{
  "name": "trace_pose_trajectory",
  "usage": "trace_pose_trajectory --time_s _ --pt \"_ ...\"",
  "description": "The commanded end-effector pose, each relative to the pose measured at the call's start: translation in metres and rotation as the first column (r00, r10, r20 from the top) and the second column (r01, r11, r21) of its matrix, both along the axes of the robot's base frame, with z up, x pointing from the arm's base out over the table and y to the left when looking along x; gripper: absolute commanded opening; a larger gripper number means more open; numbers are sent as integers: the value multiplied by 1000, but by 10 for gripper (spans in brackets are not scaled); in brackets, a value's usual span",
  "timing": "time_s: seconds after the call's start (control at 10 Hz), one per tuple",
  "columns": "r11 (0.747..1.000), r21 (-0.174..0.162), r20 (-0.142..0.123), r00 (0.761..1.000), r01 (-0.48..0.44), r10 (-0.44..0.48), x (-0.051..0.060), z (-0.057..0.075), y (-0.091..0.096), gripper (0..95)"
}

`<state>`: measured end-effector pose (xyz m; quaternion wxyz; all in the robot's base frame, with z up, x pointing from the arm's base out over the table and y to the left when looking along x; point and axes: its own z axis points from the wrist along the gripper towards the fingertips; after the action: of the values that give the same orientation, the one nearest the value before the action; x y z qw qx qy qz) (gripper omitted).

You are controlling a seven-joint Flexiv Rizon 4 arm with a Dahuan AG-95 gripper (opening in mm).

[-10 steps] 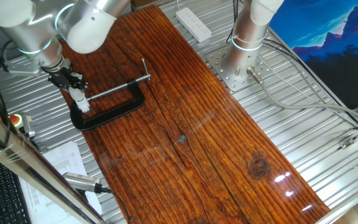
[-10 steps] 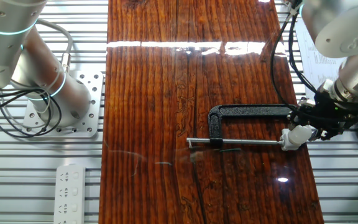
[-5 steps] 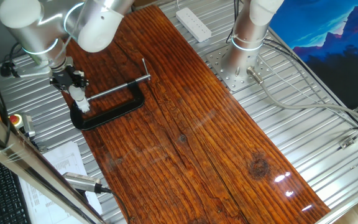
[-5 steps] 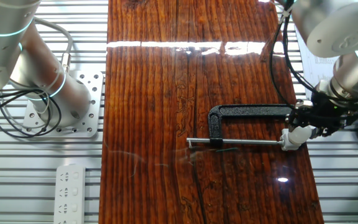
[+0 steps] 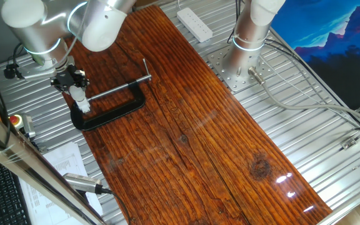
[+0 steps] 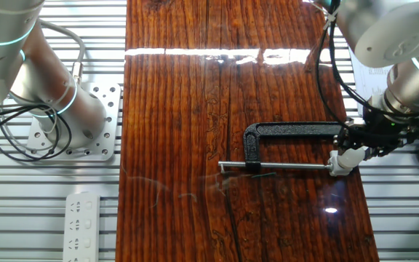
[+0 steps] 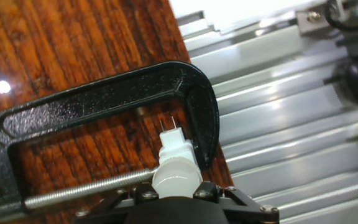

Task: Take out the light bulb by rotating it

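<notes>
In the hand view the frosted white light bulb [image 7: 174, 174] sits in a small white socket [image 7: 175, 148] with two metal prongs, held against the black C-clamp [image 7: 92, 102] by its steel screw rod. My gripper [image 7: 176, 188] is shut on the bulb, one finger on each side of its rounded body. In one fixed view my gripper [image 5: 72, 83] stands over the bulb [image 5: 78, 94] at the clamp's [image 5: 114, 111] left end. In the other fixed view my gripper [image 6: 361, 144] holds the bulb [image 6: 350, 154] at the wooden board's right edge.
The clamp lies on a long wooden board [image 5: 186, 137]. A second arm's base [image 5: 245, 44] and a white power strip [image 5: 194, 24] stand at the far end. Metal slats [image 7: 291, 143] lie beside the board. Papers [image 5: 61, 162] and a red button [image 5: 14, 120] lie near the clamp.
The arm's wrist and upper links have turned about the bulb's axis. The gripper stays shut on the bulb, and the bulb, socket and clamp stay in place.
</notes>
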<state>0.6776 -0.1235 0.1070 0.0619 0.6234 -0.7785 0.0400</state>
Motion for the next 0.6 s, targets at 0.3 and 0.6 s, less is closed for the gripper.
trace_pose_trajectory --time_s 0.3,0.6 --pt "1000 12 -14 1000 22 -22 3 1 2 760" --pt "990 -4 -16 990 144 -144 5 9 -3 950"
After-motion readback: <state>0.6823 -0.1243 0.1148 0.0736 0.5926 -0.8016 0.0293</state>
